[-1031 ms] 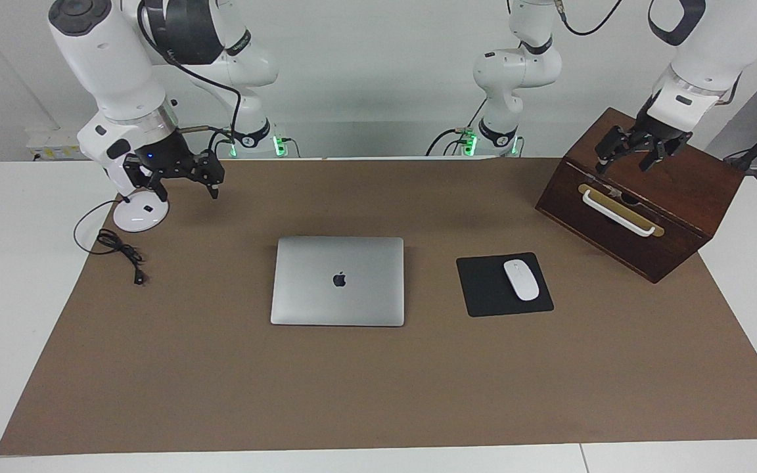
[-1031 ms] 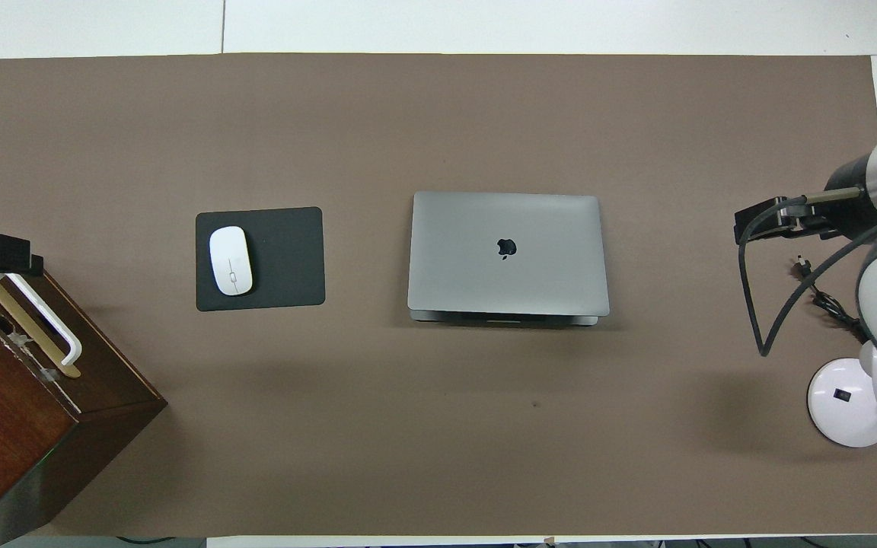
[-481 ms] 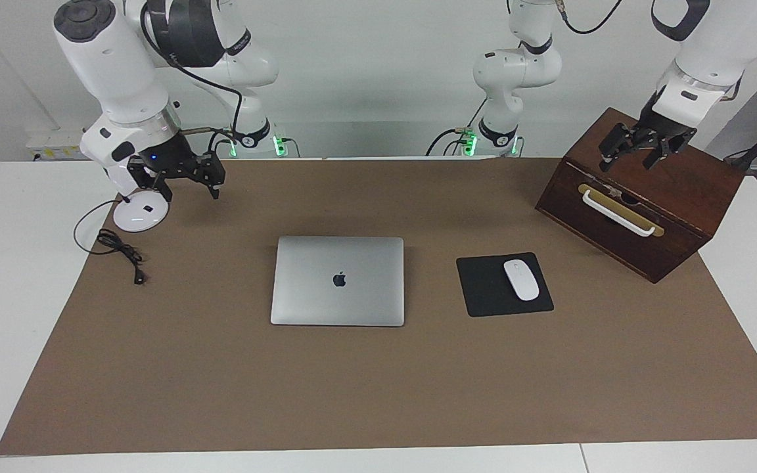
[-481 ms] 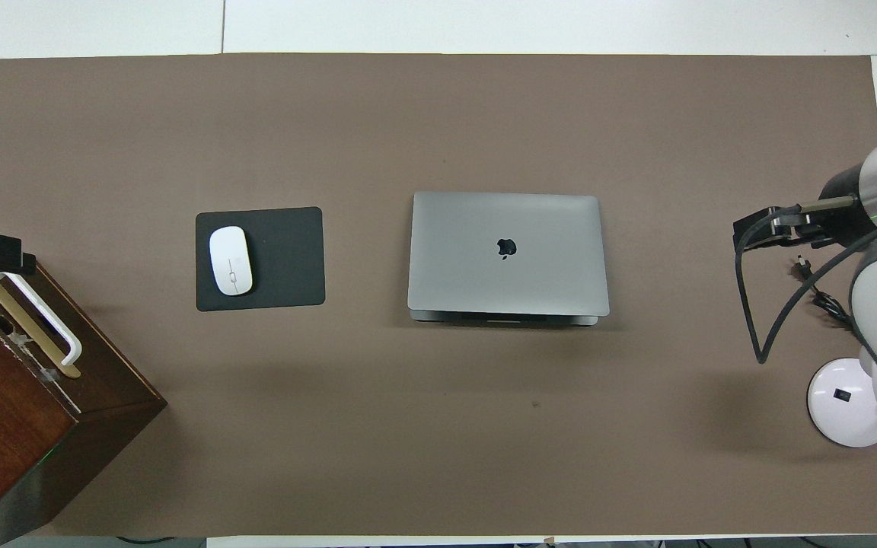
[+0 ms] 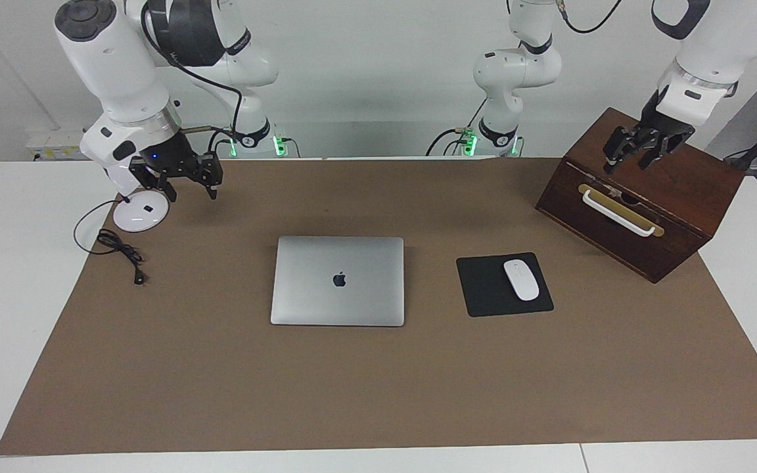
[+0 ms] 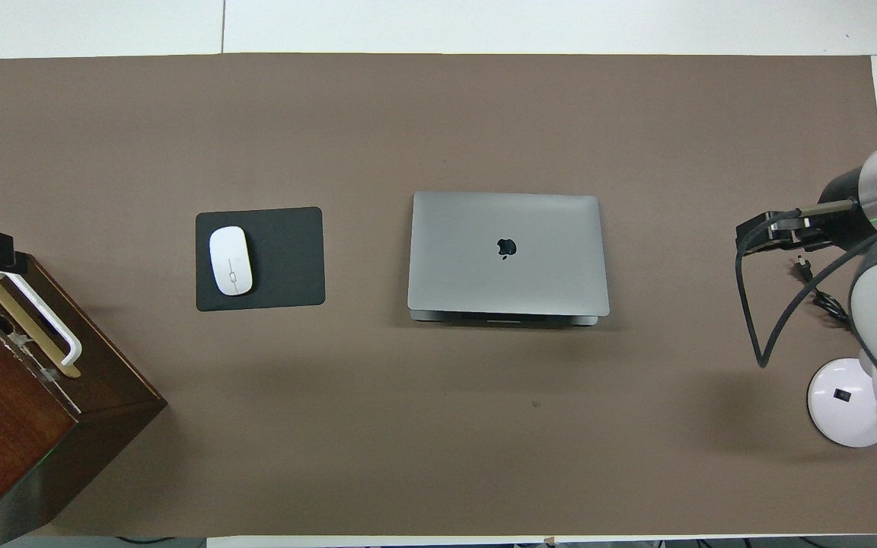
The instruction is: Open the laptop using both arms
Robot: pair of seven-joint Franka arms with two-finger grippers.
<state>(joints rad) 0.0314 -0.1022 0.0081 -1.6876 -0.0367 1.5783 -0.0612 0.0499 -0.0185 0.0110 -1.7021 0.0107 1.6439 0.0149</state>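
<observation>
Laptop (image 5: 338, 281): silver-grey, lid shut, dark apple logo facing up. Lies flat at the middle of the brown mat (image 5: 378, 394) that covers the table, square to the mat's edges. Untouched by either arm.

Mouse pad (image 5: 487, 289): black, flat on the mat beside the laptop, toward the left arm's end of the table, a gap between the two.

Mouse (image 5: 521, 280): white, resting on the mouse pad.

Wooden box (image 5: 681, 197): dark brown, with a white handle (image 5: 617, 213) on a brass plate, standing at an angle at the mat's corner nearest the left arm's base.

Lamp base (image 5: 140, 214): white, round, at the mat's edge by the right arm's end; its black cord (image 5: 119, 251) trails onto the mat and ends in a plug.

Left gripper (image 5: 641, 146): hangs over the top of the wooden box, holding nothing, fingers pointing down with a gap showing between them, so parted.

Right gripper (image 5: 189, 184): hangs over the mat beside the lamp base, holding nothing, fingers pointing down and set apart.

Both grippers are well apart from the laptop.
</observation>
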